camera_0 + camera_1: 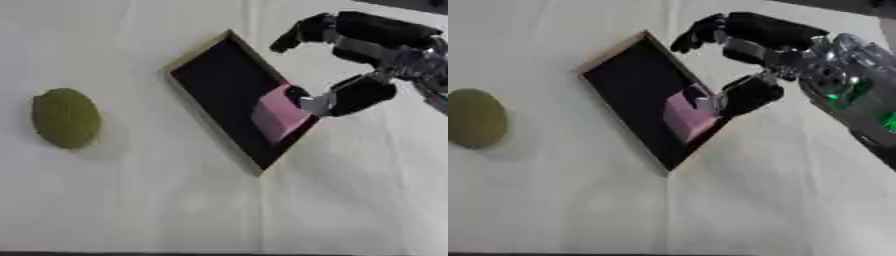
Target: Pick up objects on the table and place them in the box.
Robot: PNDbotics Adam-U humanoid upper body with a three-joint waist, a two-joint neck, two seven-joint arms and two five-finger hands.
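Worktop (pixel 175 210): white cloth cover, creased. Box (pixel 214 85): shallow, dark inside, pale rim, set cornerwise at centre; holds a pink block-shaped object (pixel 278 114) at its right side, with the right hand (pixel 750 60) over that edge, thumb touching the object, fingers spread above. Green round object (pixel 65 118): well apart, left of box

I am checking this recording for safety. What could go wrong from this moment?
1. The pink object lies in the box near its right rim, with the right hand at it; withdrawing could drag it out.
2. The hand could knock the box's rim and shift it.
3. The green object lies far left, a long reach.
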